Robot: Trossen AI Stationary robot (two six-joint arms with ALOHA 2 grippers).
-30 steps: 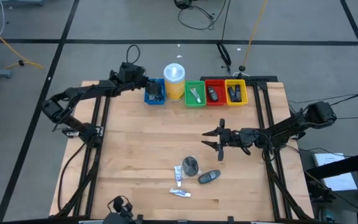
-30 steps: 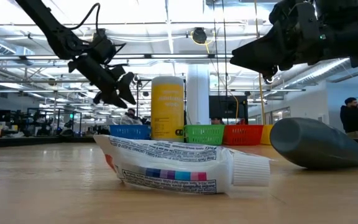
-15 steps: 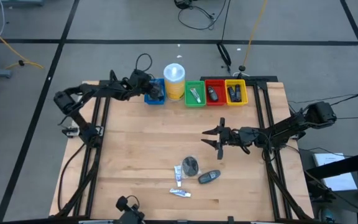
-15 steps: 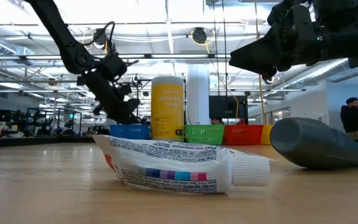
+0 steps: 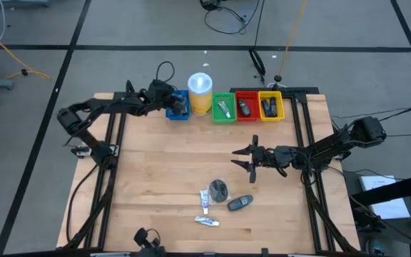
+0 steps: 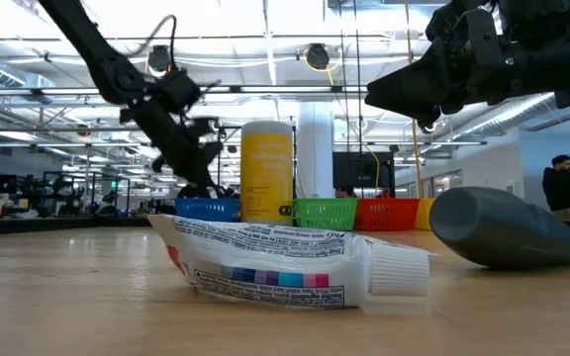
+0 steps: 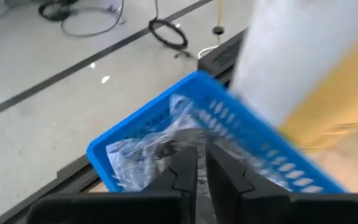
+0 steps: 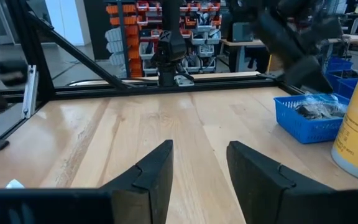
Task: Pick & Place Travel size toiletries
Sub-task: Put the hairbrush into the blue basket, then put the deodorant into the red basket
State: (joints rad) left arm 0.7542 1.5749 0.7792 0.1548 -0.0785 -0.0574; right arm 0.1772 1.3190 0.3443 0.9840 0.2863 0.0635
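Note:
My left gripper [image 5: 180, 107] stands shut over the blue bin [image 5: 178, 113] at the far left of the bin row, slanting down. In the left wrist view my left gripper [image 7: 202, 155] is just over the clear-wrapped items [image 7: 143, 149] lying in the blue bin [image 7: 129, 134]. My right gripper [image 5: 245, 160] hovers open above the table's middle right, holding nothing. Near the front lie a wrapped grey disc [image 5: 219, 189], a dark oblong container [image 5: 240, 203] and two thin tubes [image 5: 205, 200] [image 5: 207, 221]. My left gripper comes at the blue bin slanting down from the table's left side. Its shut fingertips [image 7: 188, 158] stand right at the clear wrap [image 7: 166, 140]. I cannot tell whether they touch it.
A yellow cylinder with a white lid [image 5: 200, 93] stands right beside the blue bin. A green bin [image 5: 224, 106], a red bin [image 5: 246, 106] and a yellow bin [image 5: 270, 106] follow along the far edge, each with small items inside. Bare wood lies between the bins and the loose items.
My left gripper has gone down over the blue bin, rolling a little. In the low view its fingers have shut. My right gripper and the items at the front have kept still.

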